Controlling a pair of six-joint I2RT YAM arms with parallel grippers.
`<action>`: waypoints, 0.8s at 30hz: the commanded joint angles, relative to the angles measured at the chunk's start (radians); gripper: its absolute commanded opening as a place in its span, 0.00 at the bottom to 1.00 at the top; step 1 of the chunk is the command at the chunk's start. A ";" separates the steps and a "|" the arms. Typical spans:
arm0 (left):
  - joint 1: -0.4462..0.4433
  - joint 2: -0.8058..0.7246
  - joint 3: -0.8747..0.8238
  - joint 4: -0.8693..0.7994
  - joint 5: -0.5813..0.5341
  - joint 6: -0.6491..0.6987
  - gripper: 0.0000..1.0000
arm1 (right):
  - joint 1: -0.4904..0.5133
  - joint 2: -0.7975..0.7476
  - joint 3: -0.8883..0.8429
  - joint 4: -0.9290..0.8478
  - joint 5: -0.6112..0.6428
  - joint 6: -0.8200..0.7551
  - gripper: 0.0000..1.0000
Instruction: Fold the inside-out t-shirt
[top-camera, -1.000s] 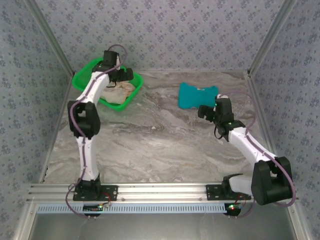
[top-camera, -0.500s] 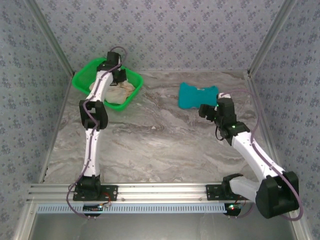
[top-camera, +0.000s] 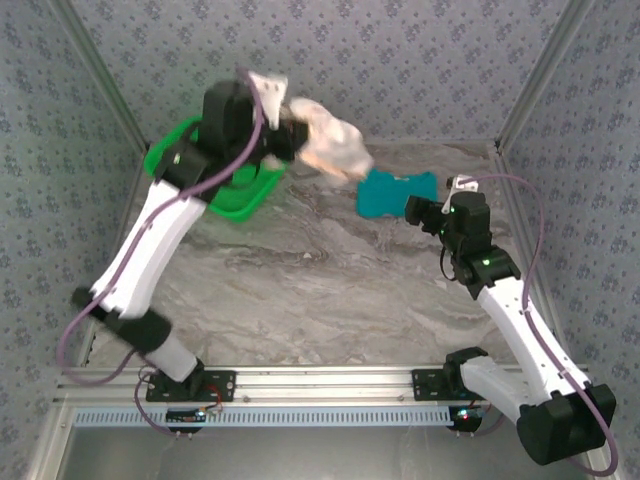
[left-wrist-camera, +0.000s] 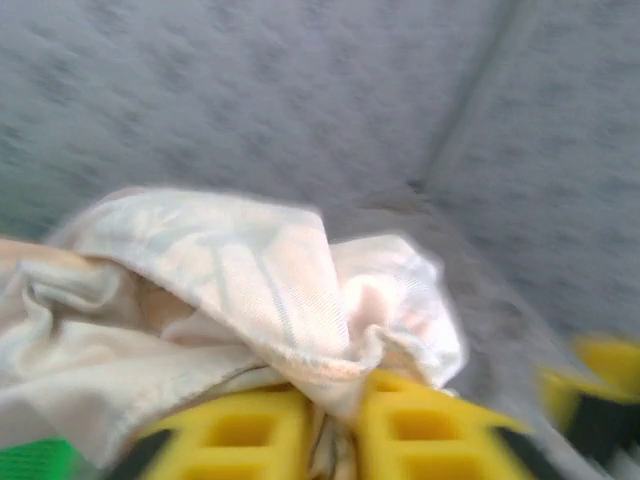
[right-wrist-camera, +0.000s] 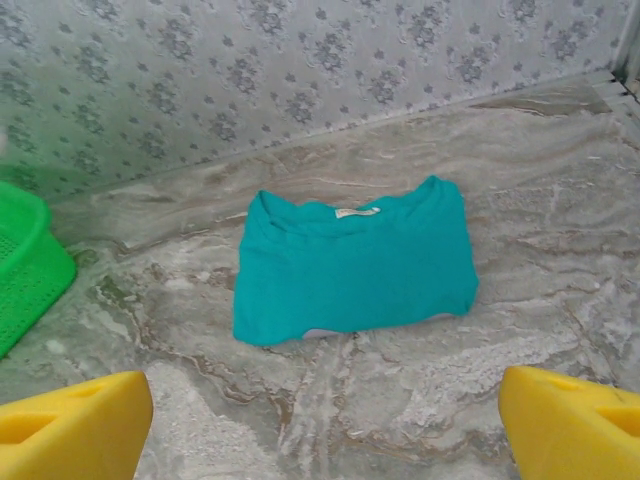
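Peach t-shirt (top-camera: 330, 147) between basket (top-camera: 232, 203), teal garment (top-camera: 393, 192)

One t-shirt (top-camera: 330, 146), one garment (top-camera: 388, 193), one basket (top-camera: 232, 205)

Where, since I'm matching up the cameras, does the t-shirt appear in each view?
Top external: t-shirt upper centre, held aloft just right of the basket.
Left wrist: t-shirt bunched across the left and middle, pinched between the yellow jaws; basket in the bottom-left corner.
Right wrist: basket at the left edge, teal garment in the centre.
Shared landmark: the green basket.
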 joint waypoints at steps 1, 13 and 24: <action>-0.022 -0.073 -0.411 0.183 0.035 -0.097 0.86 | 0.017 0.008 0.008 -0.050 -0.047 -0.023 0.92; 0.083 -0.084 -0.834 0.207 0.122 -0.165 0.85 | 0.071 0.205 -0.028 -0.312 -0.143 -0.005 0.94; 0.051 0.161 -0.724 0.341 0.333 -0.172 0.84 | 0.133 0.532 0.039 -0.287 -0.204 0.099 0.67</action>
